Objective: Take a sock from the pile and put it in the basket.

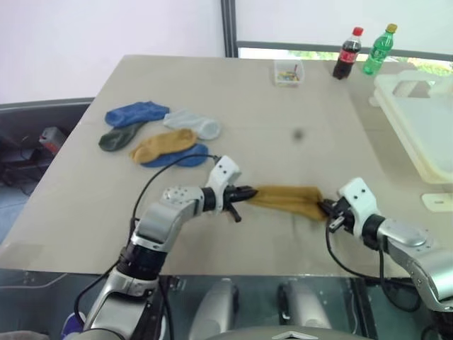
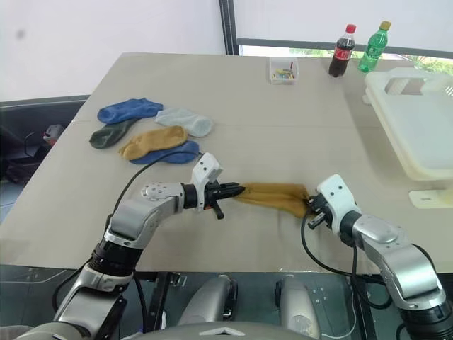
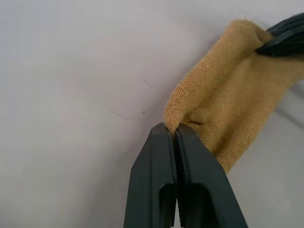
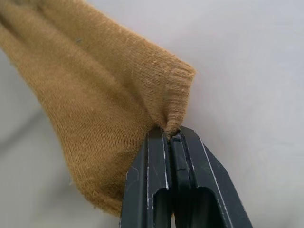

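From the head, a mustard sock (image 1: 287,199) hangs stretched between the left gripper (image 1: 249,193) and the right gripper (image 1: 327,210) — away from the pile (image 1: 157,134), well short of the basket (image 1: 425,127). Left wrist: jaws pinched on one end. Right wrist: jaws clamped on the other end.

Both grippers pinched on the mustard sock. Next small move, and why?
Probably let go of it with the left gripper. The left gripper and right gripper are each shut on one end of the mustard sock, which is stretched between them, well apart from the pile and not yet at the basket.
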Controlling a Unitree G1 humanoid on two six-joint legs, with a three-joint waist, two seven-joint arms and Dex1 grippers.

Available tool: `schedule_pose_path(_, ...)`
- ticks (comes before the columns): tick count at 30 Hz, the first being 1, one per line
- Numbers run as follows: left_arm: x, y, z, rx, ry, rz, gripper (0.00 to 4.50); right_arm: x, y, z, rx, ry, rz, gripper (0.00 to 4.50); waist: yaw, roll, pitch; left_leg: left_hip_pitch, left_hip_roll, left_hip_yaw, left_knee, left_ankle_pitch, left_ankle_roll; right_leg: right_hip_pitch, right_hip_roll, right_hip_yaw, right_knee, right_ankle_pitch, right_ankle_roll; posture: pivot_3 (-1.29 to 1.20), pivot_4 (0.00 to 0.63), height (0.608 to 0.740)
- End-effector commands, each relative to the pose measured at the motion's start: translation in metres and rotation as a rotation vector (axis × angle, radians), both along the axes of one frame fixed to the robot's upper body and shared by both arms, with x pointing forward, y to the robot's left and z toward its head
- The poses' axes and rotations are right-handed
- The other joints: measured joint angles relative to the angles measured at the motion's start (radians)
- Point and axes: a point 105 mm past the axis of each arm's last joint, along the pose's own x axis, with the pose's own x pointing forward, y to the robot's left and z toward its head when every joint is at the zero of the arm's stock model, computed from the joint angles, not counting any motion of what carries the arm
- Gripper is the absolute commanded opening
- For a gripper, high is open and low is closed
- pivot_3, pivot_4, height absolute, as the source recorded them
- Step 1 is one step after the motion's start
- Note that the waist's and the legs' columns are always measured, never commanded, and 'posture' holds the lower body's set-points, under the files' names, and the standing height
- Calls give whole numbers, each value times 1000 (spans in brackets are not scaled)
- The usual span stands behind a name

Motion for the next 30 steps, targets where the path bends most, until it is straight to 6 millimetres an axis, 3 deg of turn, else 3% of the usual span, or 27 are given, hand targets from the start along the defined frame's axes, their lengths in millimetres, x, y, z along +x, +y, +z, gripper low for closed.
schedule_pose_path(1,-1,-2,1,-25,2,11,893,5,-9,-1,-23,-14,-24,684,0,0,0,0,0,0,0,0,0,0,0,0,0,0,0,0,150,740)
schedule_pose_path(6,-5,12,20,-76,-88,41,2574,7,-11,25,25,-122,-33,2389,-6,0,0,1,1,0,0,0,0,0,0,0,0,0,0,0,150,740)
schedule_pose_path(8,-7,26,26,-84,-145,76,2589,3,-8,37,61,-158,-2,3271,-9,0,0,0,1,1,-1,0,0,-1,0,1,0,0,0,0,150,740)
schedule_pose_path(13,-17,79,29,-98,-207,193,2589,-7,4,67,153,-263,104,3271,-8,1,0,0,2,1,-1,0,0,-1,0,1,0,0,0,0,150,740)
schedule_pose_path(18,-21,139,38,-124,-225,351,2589,-14,23,75,223,-274,239,3271,-3,0,1,0,2,0,-1,0,0,0,0,0,-1,0,0,0,150,740)
schedule_pose_path(22,-4,182,61,-130,-268,547,2589,-13,40,77,212,-288,340,3271,0,0,1,0,2,0,-1,0,0,0,0,-1,-1,0,-1,0,150,740)
schedule_pose_path(24,6,200,64,-95,-279,668,2589,-12,48,79,231,-291,378,3803,-1,0,1,0,2,-1,0,0,0,0,0,-2,0,0,0,0,150,740)
schedule_pose_path(25,9,205,64,-88,-284,708,2589,-12,51,79,236,-293,391,4194,-2,0,1,0,2,-1,0,0,0,0,0,-2,0,0,0,0,150,740)
schedule_pose_path(27,14,203,65,-84,-292,744,2589,-9,54,80,215,-316,397,4436,-3,0,1,0,1,-1,-1,0,0,0,0,-1,-1,0,0,0,150,740)
schedule_pose_path(30,21,185,70,-82,-334,720,2589,-7,59,79,216,-313,409,4436,-2,0,1,0,1,-1,-1,0,0,0,-1,-1,-1,0,0,0,150,740)
